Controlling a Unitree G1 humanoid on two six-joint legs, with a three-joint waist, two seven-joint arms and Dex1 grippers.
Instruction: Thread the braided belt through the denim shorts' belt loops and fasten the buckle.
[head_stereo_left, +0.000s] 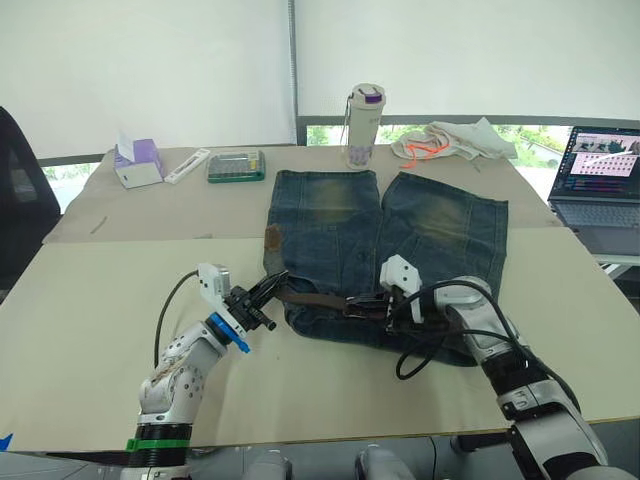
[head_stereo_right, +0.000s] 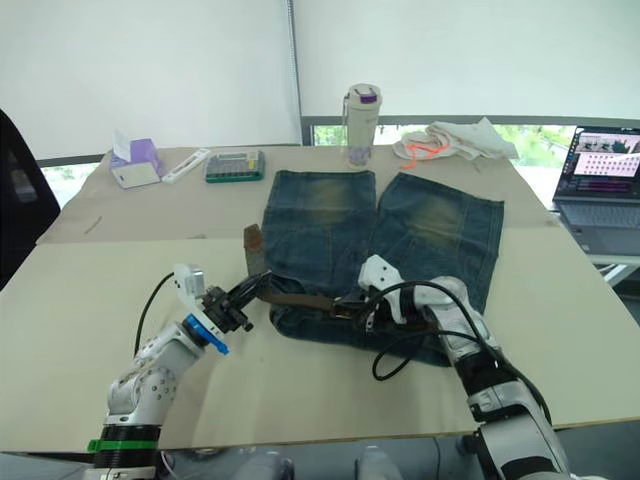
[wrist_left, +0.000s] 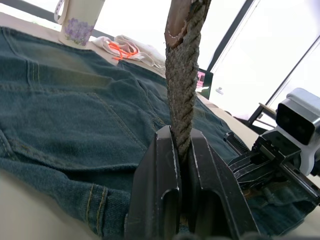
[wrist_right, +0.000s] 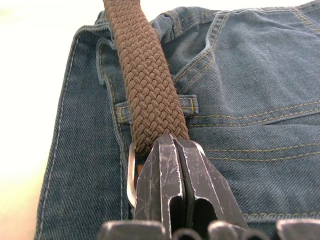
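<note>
The denim shorts (head_stereo_left: 440, 230) lie flat on the table with the waistband nearest me. Along that waistband runs the braided belt (head_stereo_left: 320, 298), stretched between my two grippers. My left gripper (head_stereo_left: 268, 292) sits at the shorts' left edge, shut on the belt (wrist_left: 182, 90); the free end rises from it to a brown leather tip (head_stereo_left: 272, 240). My right gripper (wrist_right: 172, 140) is over the waistband's middle, shut on the belt at the silver buckle (wrist_right: 131, 172). Just beyond the buckle the belt lies over a belt loop (wrist_right: 192, 105), whose ends show on either side.
At the table's far side stand a white bottle with a purple lid (head_stereo_left: 365, 124), a green box (head_stereo_left: 236, 165), a tissue box (head_stereo_left: 138, 163) and a crumpled white cloth (head_stereo_left: 455, 140). An open laptop (head_stereo_left: 600, 185) stands at the right. Black cables (head_stereo_left: 420, 350) loop off my right wrist.
</note>
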